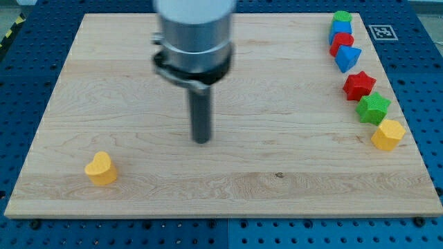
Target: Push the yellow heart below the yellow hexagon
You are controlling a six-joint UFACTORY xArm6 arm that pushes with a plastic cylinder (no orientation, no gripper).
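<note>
Near the middle of the wooden tabletop (228,187) our tip (201,140) rests on bare wood, touching no block. We carry no jaws at all, only the straight dark rod, so nothing is held.

By our judgement the task has hardly begun. The yellow heart (101,169) sits alone toward eight o'clock from our tip, well apart from it and close to the view's bottom-left corner. The yellow hexagon (387,134) lies far off at about three o'clock from our tip, near the view's right edge, at the lower end of a line of blocks: a green star (374,108), a red star (359,85), a blue triangle (347,58), and above them a red, a blue and a green block whose shapes we cannot make out. The whole crossing remains: the heart must travel rightward across the tabletop and end at six o'clock of the hexagon.

The heart looks small, glossy and thick, its lobes pointing up in the view, standing flat.
</note>
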